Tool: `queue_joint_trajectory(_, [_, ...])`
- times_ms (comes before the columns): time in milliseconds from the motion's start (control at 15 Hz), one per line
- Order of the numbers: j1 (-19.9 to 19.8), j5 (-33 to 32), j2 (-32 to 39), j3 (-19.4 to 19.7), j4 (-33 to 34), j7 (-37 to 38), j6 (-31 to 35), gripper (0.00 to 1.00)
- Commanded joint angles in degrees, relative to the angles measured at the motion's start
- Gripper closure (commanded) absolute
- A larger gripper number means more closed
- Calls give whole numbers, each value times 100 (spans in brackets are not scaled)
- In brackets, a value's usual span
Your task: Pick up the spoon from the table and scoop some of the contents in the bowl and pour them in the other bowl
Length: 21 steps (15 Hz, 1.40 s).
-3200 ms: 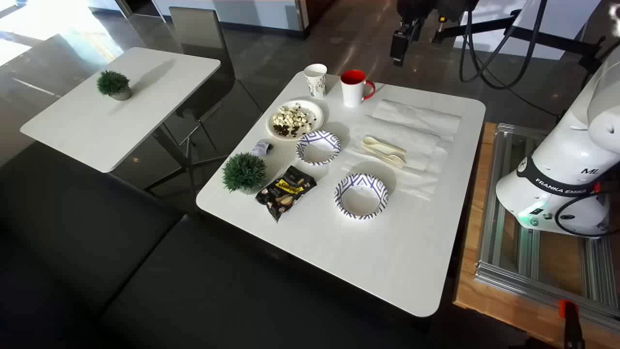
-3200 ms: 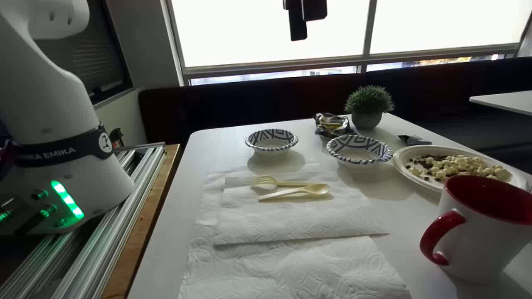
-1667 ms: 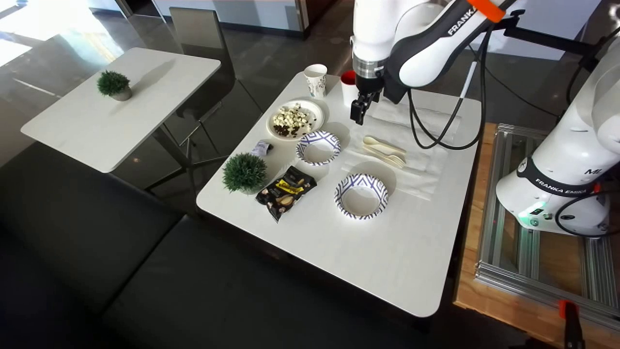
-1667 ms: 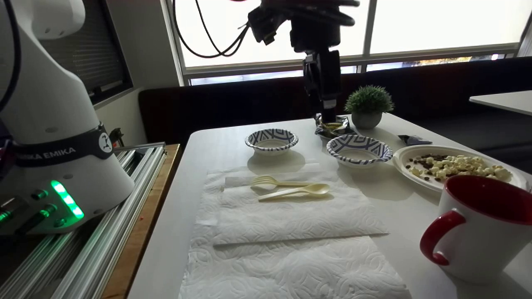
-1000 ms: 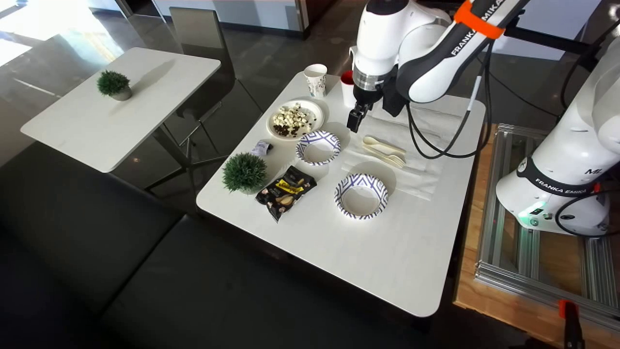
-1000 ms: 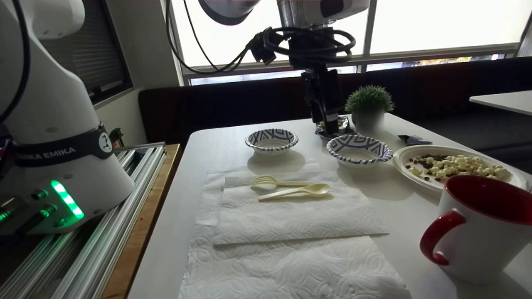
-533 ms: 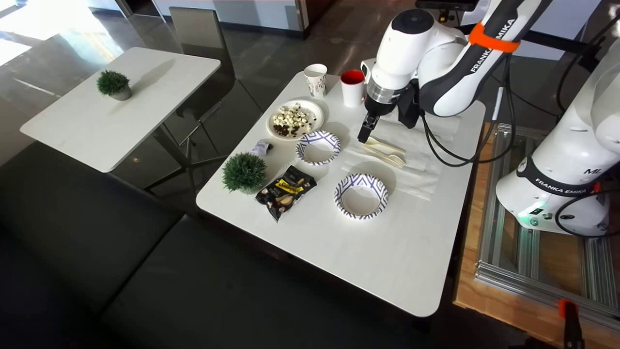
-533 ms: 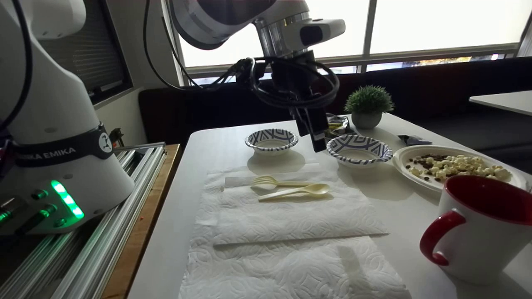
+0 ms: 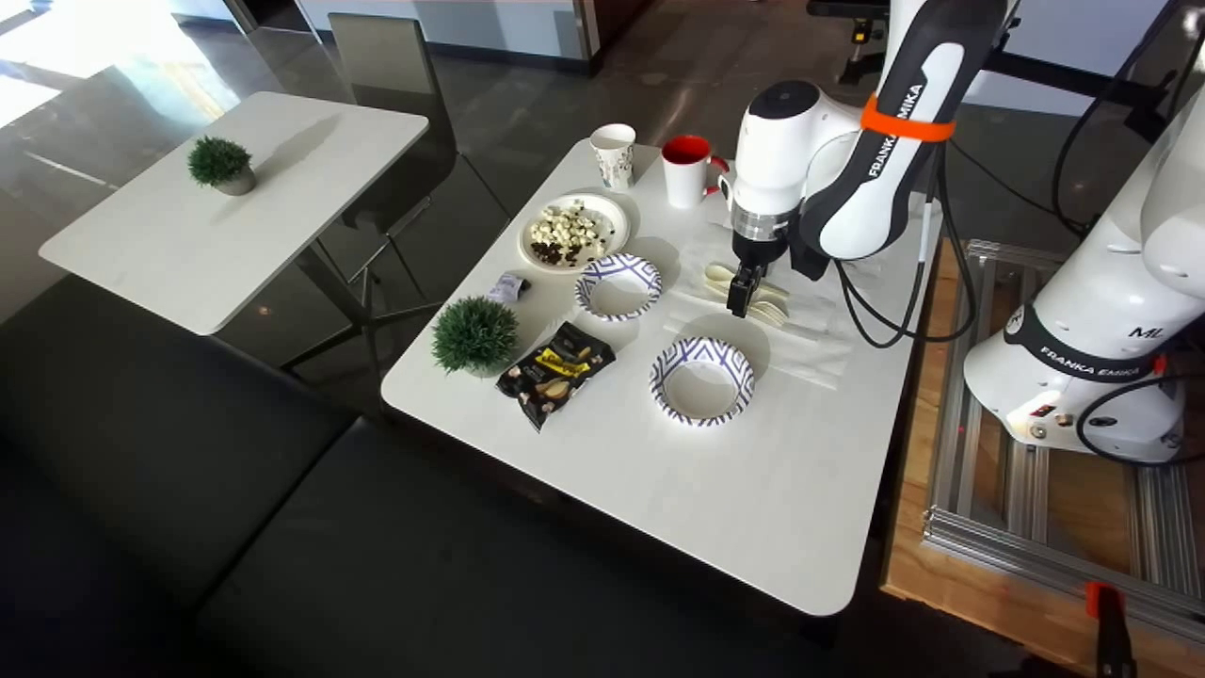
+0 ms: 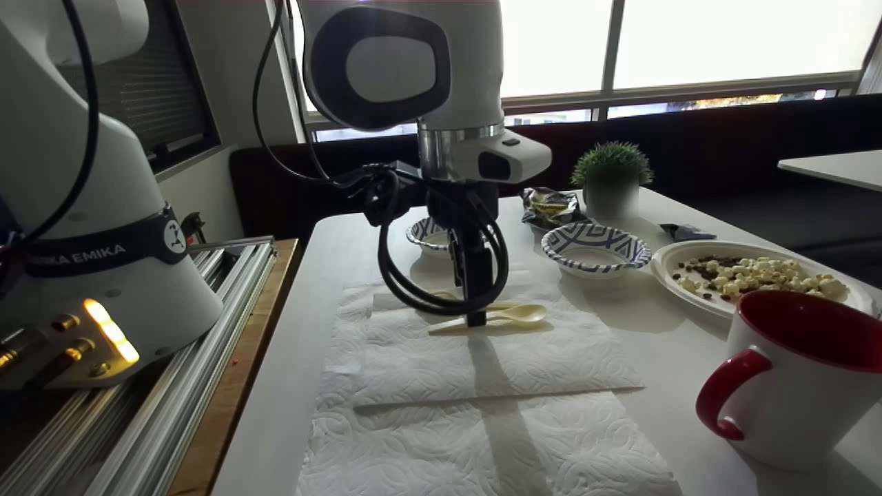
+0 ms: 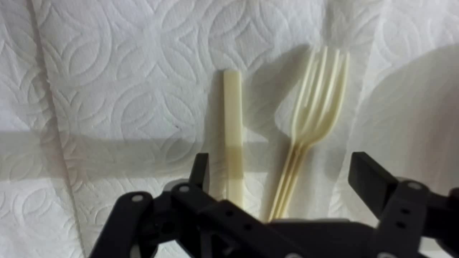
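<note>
The black two-fingered gripper [image 11: 281, 170] had come down to the cutlery, its jaws spread wide apart. Half a second earlier it had leaned at a slant, higher up and off toward the scoop end of the pale cream plastic spoon [image 10: 527, 313]; by this moment it hung close to upright. In the wrist view the spoon's handle reached up between the jaws, closer to one of them, with the pale cream plastic fork [image 11: 315, 107] slanting beside it. Whether the gripper touched anything could not be told.

Spoon and fork lay where they had lain, on the white embossed paper towels [image 10: 579, 358], while the dark shadow [image 10: 499, 386] across these had shifted. In an exterior view the lower end of the robot arm [image 10: 472, 89] partly covered the fork and a round white paper bowl patterned in blue [image 10: 422, 229], both fully in sight half a second before. The light strip [image 10: 110, 331] had turned from green to amber.

In an exterior view the white mug with red inside [image 9: 685, 179] showed part of its handle again. The shallow round white bowl with a plain rim [image 9: 614, 218], holding yellowish-tan popcorn and dark brown bits [image 9: 565, 231], had kept its place, as had the blue-patterned white paper bowl [image 9: 618, 266] just beside it.
</note>
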<state>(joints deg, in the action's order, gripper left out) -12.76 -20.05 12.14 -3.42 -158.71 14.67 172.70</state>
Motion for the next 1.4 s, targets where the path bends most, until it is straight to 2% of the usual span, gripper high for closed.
queue_joint_trajectory(0, [-571, 475, -4, -468, 1, -504, -275, 0])
queue_joint_trajectory(467, [-1664, 1096, -96, -1217, 31, -1448, -316, 0])
queue_joint_trajectory(533, [-1165, 1714, -94, -823, 45, -1977, -174, 0])
queue_joint_trajectory(667, [-1319, 2278, -143, -1019, 79, -2508, -241, 0])
queue_joint_trajectory(800, [-1309, 2727, -249, -1078, 115, -2925, -349, 0])
queue_joint_trajectory(1000, [-1078, 2978, -381, -867, 154, -3188, -518, 0])
queue_joint_trajectory(1133, [-862, 2949, -444, -641, 171, -3151, -603, 26])
queue_joint_trajectory(1333, [-540, 2826, -488, -309, 168, -3061, -740, 47])
